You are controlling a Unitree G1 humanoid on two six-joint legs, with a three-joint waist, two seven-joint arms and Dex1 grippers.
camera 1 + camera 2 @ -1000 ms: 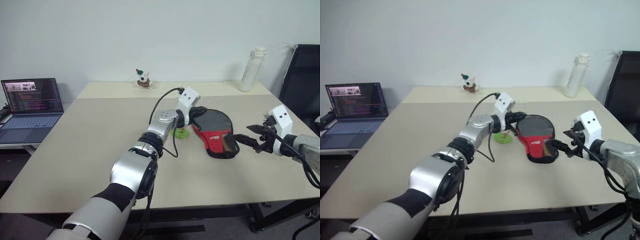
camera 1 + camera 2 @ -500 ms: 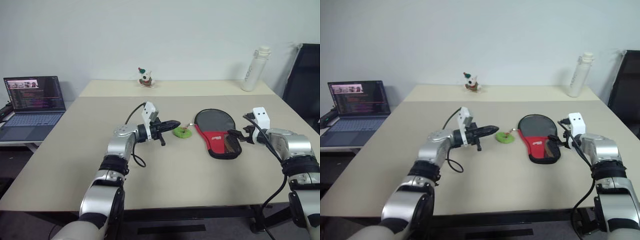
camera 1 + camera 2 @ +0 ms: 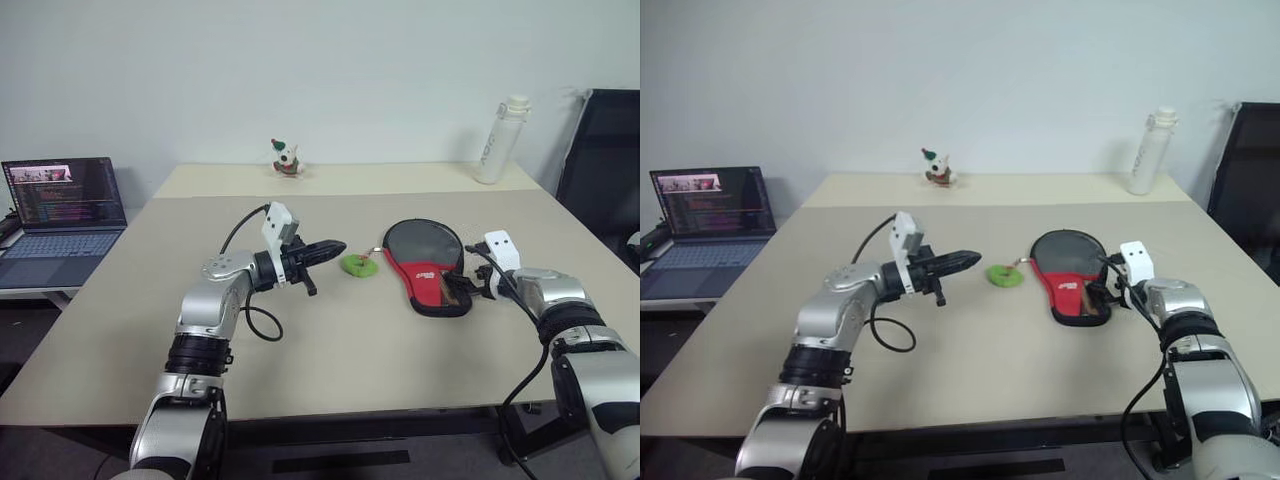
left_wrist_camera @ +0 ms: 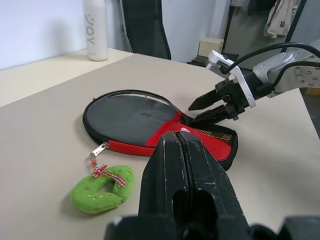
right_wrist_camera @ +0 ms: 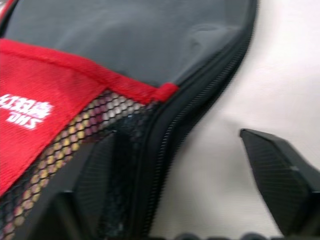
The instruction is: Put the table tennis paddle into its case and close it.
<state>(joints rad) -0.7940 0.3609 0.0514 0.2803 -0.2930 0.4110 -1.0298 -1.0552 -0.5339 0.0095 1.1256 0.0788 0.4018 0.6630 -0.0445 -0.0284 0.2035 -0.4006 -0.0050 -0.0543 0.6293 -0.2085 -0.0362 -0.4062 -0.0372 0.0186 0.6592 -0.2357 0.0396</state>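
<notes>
Closing step: case (image 3: 428, 264) zipper edge is best pinched by spread right tool (image 5: 200, 165); left tool (image 3: 335, 246), pressed together, is kept beside case.

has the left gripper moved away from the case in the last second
Yes. The left gripper has pulled back from the case, past the green charm, toward the laptop.

Case (image 3: 428, 262): black far part, red near part, white logo, mesh panel. Pull charm (image 3: 359, 265): bright green. Bottle (image 3: 499, 139) far right: white. Table (image 3: 150, 300): beige.
</notes>
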